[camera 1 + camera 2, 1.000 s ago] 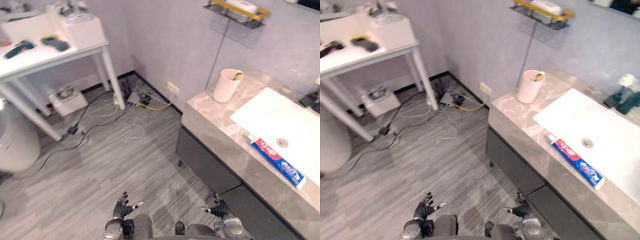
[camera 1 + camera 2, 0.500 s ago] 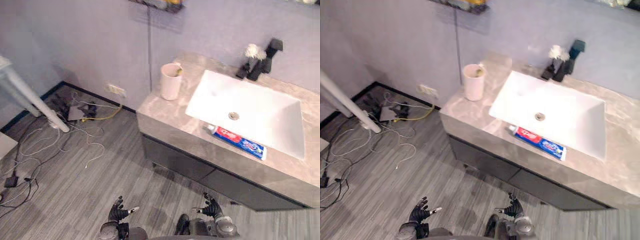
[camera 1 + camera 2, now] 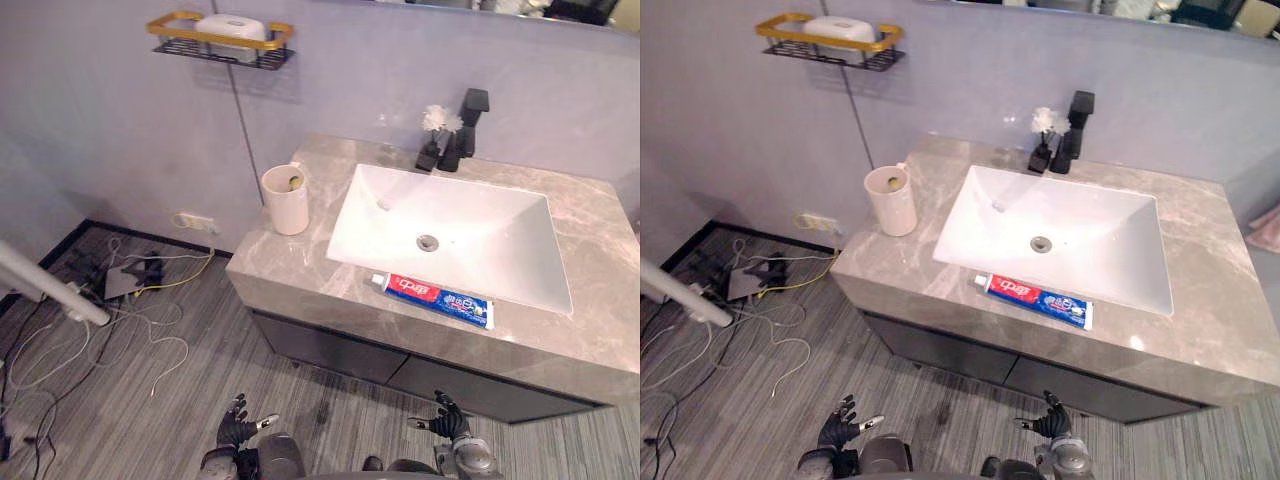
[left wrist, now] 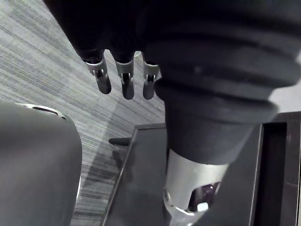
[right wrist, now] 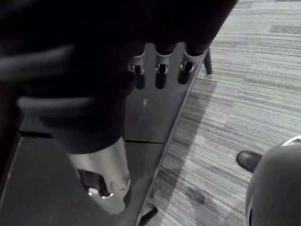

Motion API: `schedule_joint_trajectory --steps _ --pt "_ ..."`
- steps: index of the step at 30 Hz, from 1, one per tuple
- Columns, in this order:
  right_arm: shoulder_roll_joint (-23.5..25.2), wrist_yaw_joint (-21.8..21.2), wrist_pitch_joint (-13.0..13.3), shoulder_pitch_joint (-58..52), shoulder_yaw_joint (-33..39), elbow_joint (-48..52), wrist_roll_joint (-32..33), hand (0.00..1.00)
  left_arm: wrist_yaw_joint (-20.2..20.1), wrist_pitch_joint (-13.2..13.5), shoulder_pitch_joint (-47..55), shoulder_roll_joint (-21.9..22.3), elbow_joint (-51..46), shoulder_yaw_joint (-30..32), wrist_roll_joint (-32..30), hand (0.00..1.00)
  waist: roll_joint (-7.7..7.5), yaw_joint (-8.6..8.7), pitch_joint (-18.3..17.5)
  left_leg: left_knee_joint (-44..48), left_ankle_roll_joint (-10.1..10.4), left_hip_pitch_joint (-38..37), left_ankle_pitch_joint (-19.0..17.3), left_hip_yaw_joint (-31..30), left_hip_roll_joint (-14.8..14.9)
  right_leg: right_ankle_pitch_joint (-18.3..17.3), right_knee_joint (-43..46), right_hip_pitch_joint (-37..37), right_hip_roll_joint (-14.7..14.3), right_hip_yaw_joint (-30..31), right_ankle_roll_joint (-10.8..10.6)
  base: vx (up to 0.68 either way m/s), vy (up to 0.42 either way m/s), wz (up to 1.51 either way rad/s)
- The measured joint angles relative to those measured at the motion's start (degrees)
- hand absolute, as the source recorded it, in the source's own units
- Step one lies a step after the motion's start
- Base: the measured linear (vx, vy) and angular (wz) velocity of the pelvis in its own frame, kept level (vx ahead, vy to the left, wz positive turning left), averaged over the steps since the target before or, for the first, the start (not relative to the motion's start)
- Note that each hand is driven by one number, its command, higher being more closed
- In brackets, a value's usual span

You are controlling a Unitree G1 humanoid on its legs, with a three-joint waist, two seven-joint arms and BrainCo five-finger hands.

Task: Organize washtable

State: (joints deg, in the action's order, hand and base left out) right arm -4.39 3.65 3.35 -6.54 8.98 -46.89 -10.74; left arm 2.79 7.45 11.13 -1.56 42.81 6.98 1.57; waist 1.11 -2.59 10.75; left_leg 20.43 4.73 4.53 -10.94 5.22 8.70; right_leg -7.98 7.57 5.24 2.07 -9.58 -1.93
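I'm looking down on the stone counter (image 3: 300, 262), which takes up the centre and right of the frame, with a white sink (image 3: 500, 225) sunk into it. A tube of toothpaste (image 3: 432, 299) lies flat on the front strip of the counter, just beside the sink's near edge, cap end toward the left. A pale cup (image 3: 286, 199) stands upright on the counter's left end, just left of the sink, with something small inside that I cannot make out. At the back edge of the sink I see a black tap (image 3: 470, 122) and, right beside it, a small dark vase of white flowers (image 3: 432, 138). In the upper left a wire shelf (image 3: 220, 45) with a yellow rail hangs on the wall and carries a white block (image 3: 232, 24). Loose cables (image 3: 120, 320) trail over the floor at lower left. My left hand (image 3: 238, 430) and right hand (image 3: 447, 424) sit low at the bottom edge, well apart from the counter, fingers loosely spread and holding nothing.
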Motion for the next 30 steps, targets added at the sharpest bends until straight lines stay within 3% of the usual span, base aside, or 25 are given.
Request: schedule_joint_trajectory --steps 2,5,16,26,27,30 --pt "0.87 -0.01 0.02 -0.58 0.61 0.03 0.00 0.00 0.01 0.27 -0.42 -0.62 0.03 -0.01 -0.02 0.00 -1.81 0.18 -0.51 -1.32 -0.85 -0.96 -0.24 1.78 -1.54 0.28 -1.09 0.49 1.94 0.72 -0.91 0.21 0.182 -0.29" --pt "1.80 -0.01 0.02 -0.81 0.72 0.02 0.10 0.00 -0.04 0.26 -1.13 -0.86 0.15 -0.05 -0.02 0.00 -2.51 0.10 -0.94 -1.47 -1.56 -2.50 -0.67 3.43 -2.90 0.66 -0.92 0.63 3.13 2.48 -1.54 0.17 0.159 -0.25" --pt "1.50 -0.01 -0.21 -0.94 3.64 -2.65 1.90 0.00 -0.01 0.27 -0.95 -0.89 2.88 0.11 -0.04 0.00 -1.31 0.08 -2.26 -5.45 -2.10 -6.89 -0.97 5.93 -2.93 1.19 -1.84 1.39 3.14 6.50 -2.38 0.02 0.025 -0.19" --pt "-1.30 -0.03 -1.11 -1.58 4.75 -5.84 2.22 0.00 0.01 0.25 0.66 -1.34 4.03 1.80 -0.06 0.00 -1.46 0.11 -4.10 -13.76 -2.42 -9.09 4.53 5.69 -5.26 2.64 -3.98 0.50 4.02 6.83 -2.85 -0.09 -0.004 -0.01" --pt "-4.94 -0.09 -1.33 2.21 6.85 -8.29 2.20 0.00 0.08 0.25 1.28 -5.48 5.15 2.71 -0.08 0.00 -1.97 0.15 -4.74 -22.00 -3.66 -13.61 7.49 3.47 -8.44 3.68 -6.89 2.50 5.30 6.66 -3.48 -0.04 -0.006 0.00" --pt "-4.94 -0.09 -1.33 2.21 6.85 -8.29 2.20 0.00 0.08 0.25 1.28 -5.48 5.15 2.71 -0.07 0.00 -1.97 0.15 -4.75 -22.00 -3.66 -13.62 7.49 3.46 -8.44 3.68 -6.89 2.50 5.30 6.66 -3.48 0.00 0.000 0.00"
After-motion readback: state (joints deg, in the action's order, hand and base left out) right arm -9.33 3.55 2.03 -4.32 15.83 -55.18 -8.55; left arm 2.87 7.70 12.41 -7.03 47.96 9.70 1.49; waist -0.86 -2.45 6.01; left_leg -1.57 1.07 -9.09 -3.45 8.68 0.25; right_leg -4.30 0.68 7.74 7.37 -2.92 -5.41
